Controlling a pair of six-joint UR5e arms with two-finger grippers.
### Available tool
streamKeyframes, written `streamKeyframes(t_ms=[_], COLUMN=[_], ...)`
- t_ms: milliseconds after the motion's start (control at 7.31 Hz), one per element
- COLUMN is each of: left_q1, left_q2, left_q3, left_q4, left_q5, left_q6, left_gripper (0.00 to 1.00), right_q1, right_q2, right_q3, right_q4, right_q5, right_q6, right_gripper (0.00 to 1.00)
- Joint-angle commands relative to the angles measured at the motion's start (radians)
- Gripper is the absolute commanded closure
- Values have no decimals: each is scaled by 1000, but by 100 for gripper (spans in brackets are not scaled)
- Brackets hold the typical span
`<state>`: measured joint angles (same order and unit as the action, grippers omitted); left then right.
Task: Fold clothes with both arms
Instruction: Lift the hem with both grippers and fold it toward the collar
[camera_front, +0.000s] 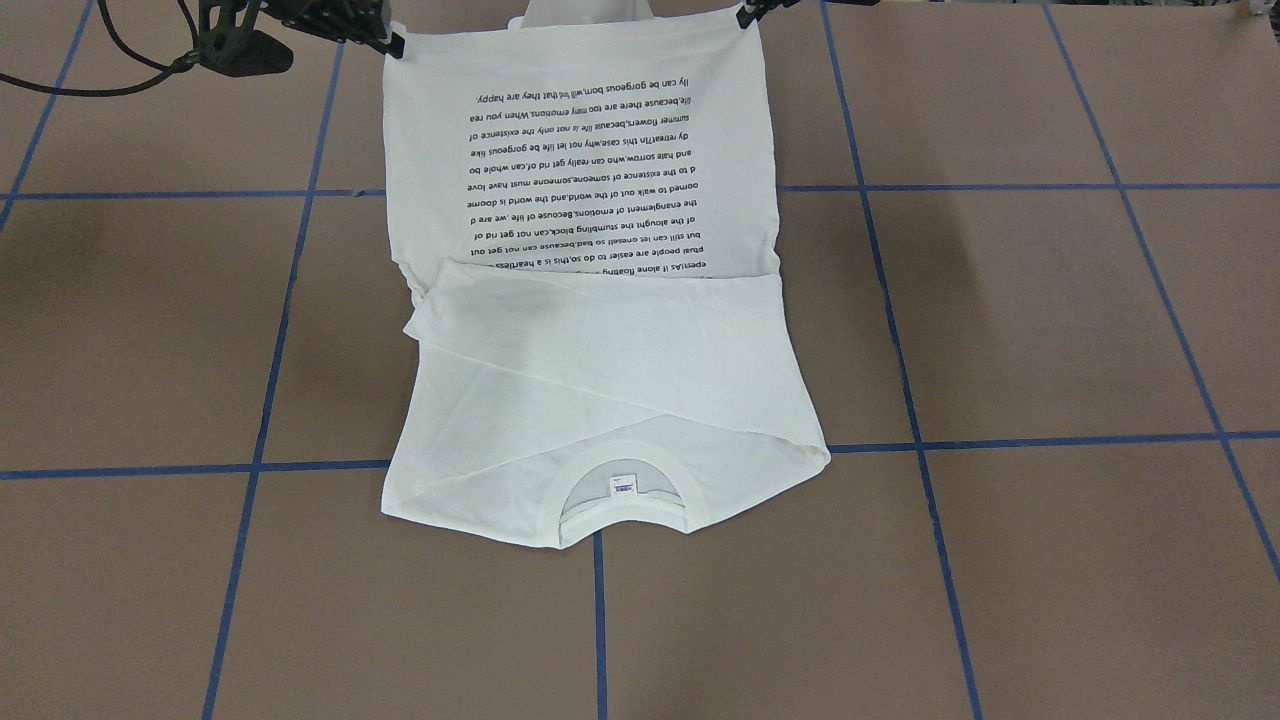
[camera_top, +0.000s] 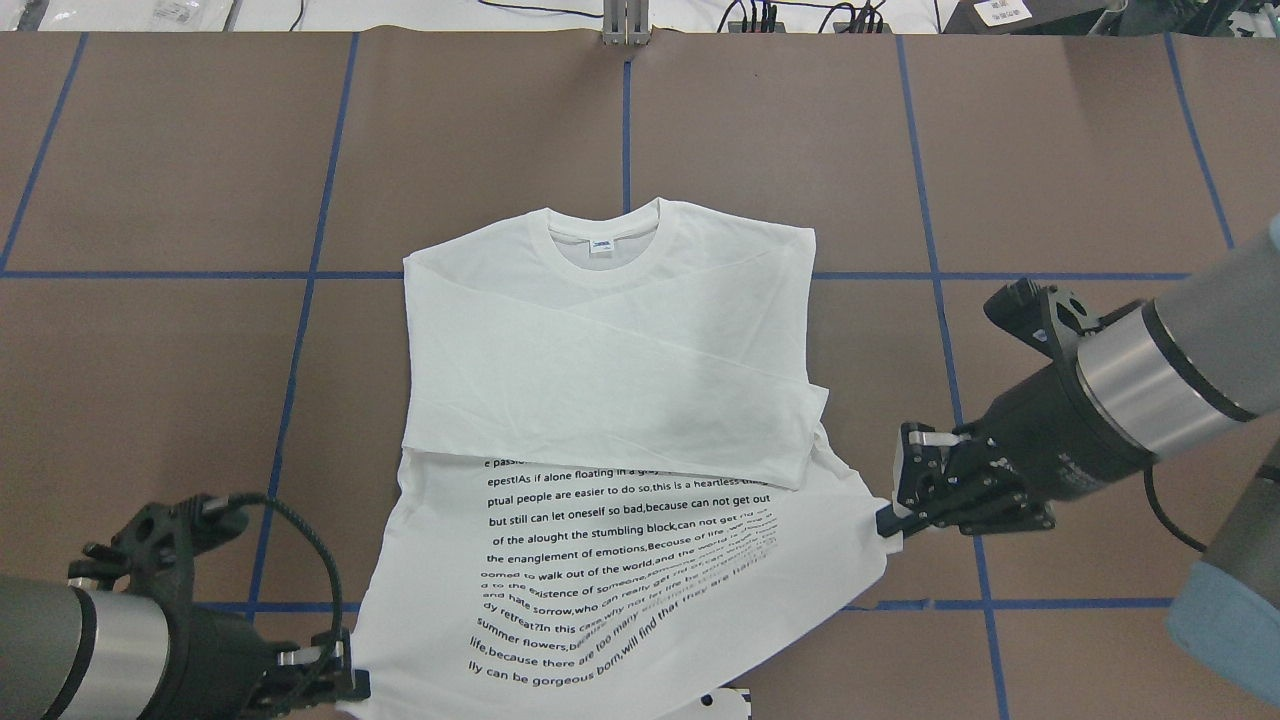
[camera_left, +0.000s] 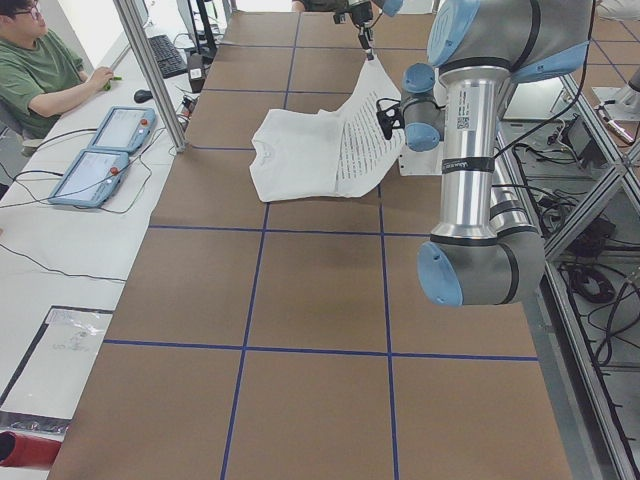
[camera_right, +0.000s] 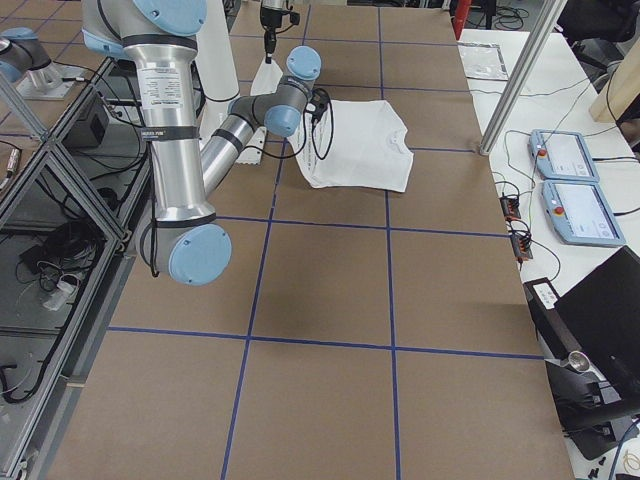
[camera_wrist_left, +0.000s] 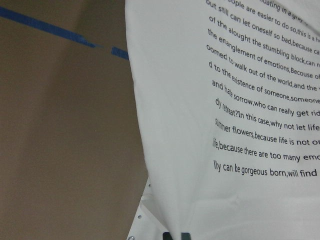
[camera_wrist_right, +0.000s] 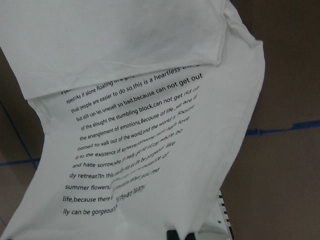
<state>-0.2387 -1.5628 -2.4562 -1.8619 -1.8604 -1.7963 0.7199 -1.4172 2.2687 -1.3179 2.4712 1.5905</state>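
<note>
Worktop (camera_top: 150, 400), brown with a blue tape grid, carries the T-shirt (camera_top: 600, 340) at its middle, collar end away from the robot. The collar half lies flat. The hem half is raised off the surface toward the robot, with the printed text (camera_top: 620, 560) facing up and rippled.

Sleeves (camera_top: 700, 420) lie crossed over the chest, so you can log the sleeve folds as done. Left to do, by my reading: bring the hem over to the collar, and perhaps one further fold after that.

Right pincer (camera_top: 885, 525) is clamped on one hem corner and left pincer (camera_top: 350, 688) on the other. The hem sags a little between them.

Collar (camera_top: 600, 222) and neck label (camera_top: 602, 246) lie exposed, with no cloth over them yet.

Containers: you have no bin, tray or basket in any view, so nothing to record there.
</note>
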Motion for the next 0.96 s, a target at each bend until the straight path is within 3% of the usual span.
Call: streamKeyframes(t_ms=[0, 274, 410, 547, 821], left_q1=[-278, -486, -525, -527, -582], left_q2=[-106, -180, -189, -260, -396], left_q3=[162, 319, 342, 397, 601], left_q4=[0, 3, 1, 1, -16], left_q5=[-163, -241, -269, -267, -260], left_q6=[120, 306, 343, 339, 348], left_gripper=[100, 100, 100, 100, 100], right_q1=[129, 174, 173, 174, 196], right_q2=[117, 188, 231, 289, 331], right_q3=[-153, -266, -337, -419, -520], right_q4=[-1, -1, -1, 0, 3], right_q5=[-5, -44, -81, -110, -135], right_q6=[-123, -158, -162, -179, -277], right_gripper=[100, 100, 100, 100, 100])
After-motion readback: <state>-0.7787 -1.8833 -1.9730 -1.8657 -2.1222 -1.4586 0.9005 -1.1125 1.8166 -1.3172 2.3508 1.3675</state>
